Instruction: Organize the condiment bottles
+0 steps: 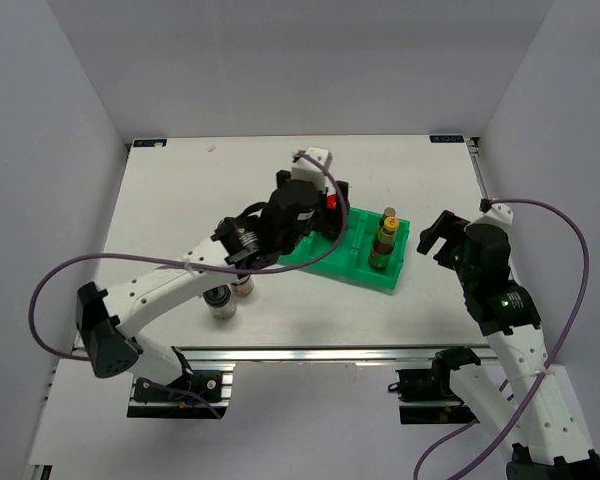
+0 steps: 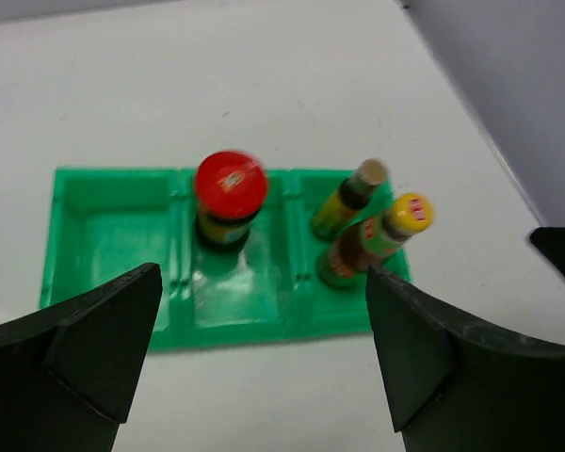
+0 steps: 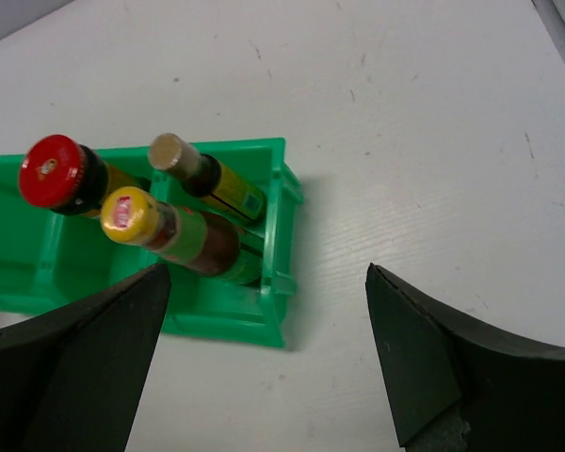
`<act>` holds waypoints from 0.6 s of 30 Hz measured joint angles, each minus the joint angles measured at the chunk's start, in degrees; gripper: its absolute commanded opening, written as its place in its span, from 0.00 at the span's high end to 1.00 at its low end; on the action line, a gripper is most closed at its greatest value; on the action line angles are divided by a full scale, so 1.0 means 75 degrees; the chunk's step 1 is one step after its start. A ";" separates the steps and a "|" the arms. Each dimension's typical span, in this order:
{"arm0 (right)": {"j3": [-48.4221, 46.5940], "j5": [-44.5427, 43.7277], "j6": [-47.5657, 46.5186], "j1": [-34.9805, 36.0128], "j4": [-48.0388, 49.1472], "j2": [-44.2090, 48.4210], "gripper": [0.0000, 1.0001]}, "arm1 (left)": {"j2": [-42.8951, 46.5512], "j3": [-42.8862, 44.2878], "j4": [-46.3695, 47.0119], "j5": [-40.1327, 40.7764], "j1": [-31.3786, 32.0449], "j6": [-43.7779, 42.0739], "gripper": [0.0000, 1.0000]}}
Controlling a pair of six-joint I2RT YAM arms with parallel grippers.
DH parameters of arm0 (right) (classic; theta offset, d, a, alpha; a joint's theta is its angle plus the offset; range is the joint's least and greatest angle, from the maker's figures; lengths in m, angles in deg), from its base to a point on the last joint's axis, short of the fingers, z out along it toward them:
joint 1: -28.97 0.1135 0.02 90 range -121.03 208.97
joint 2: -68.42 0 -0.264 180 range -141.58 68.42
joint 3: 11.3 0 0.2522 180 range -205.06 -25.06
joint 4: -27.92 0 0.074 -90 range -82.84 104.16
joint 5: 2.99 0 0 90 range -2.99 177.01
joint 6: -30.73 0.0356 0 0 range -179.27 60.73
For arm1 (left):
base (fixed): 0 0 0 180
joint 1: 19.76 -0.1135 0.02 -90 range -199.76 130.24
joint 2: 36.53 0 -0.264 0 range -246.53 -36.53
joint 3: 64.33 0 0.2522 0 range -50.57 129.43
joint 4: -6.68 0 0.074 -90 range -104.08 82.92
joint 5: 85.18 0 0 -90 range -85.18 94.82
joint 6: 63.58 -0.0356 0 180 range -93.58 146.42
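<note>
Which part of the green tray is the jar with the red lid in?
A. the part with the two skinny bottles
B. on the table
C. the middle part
C: the red-lidded jar stands in the middle compartment of the green tray, next to the end one holding the yellow-capped bottle and the tan-capped bottle.

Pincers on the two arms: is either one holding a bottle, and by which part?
Nothing is held. The left pincer gapes open above the red-lidded jar, not touching it; the right pincer is open and empty too.
</note>
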State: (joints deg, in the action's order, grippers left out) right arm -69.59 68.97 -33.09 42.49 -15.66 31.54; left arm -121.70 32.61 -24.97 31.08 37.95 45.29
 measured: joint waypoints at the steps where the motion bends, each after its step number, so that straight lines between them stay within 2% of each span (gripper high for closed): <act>1: -0.0108 0.0082 -0.0050 0.0000 0.0058 -0.0087 0.11 | 0.0245 -0.0210 -0.0277 0.0251 -0.0079 0.0268 0.02; 4: -0.0323 0.0498 -0.0187 0.0000 0.0443 -0.0318 0.11 | 0.0755 -0.1087 -0.1037 0.0565 -0.0533 0.1157 0.02; 10: -0.0892 0.1536 -0.0472 0.0149 0.1055 -0.1099 0.11 | 0.1014 -0.2894 -0.2337 0.0615 -0.2052 0.2407 0.02; 13: -0.1288 0.1638 -0.0726 0.0866 0.1343 -0.1696 0.11 | 0.1064 -0.3045 -0.2731 0.0624 -0.2057 0.2710 0.02; 18: -0.2273 0.1332 -0.1239 0.2672 0.1603 -0.2818 0.11 | 0.1236 -0.3042 -0.2958 0.0740 -0.2022 0.3057 0.02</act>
State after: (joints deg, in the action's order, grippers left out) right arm -86.64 78.96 -42.38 62.53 -3.64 10.40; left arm -112.43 9.79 -47.16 36.63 22.78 68.22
